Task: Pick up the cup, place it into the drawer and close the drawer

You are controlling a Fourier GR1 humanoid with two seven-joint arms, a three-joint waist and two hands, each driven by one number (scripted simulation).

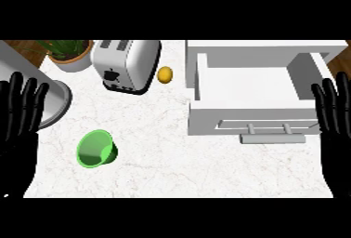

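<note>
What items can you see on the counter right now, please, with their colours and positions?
Green plastic cup: one, green, standing upright, counter's lower left.
White open drawer: one, white with grey handle, right, nothing visible inside it.
Silver two-slot toaster: one, silver, top centre-left.
Small yellow-orange fruit: one, beside toaster.
Potted green plant: one, top left.
Grey round object: one, left edge, partly hidden.
White marble counter: one.
Left robot hand: black, open, resting, left edge.
Right robot hand: black, open, resting, right edge.

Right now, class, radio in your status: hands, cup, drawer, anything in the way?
Left hand and right hand open, resting at the edges. Green plastic cup upright on the white marble counter. White drawer open. Nothing between them.
</note>
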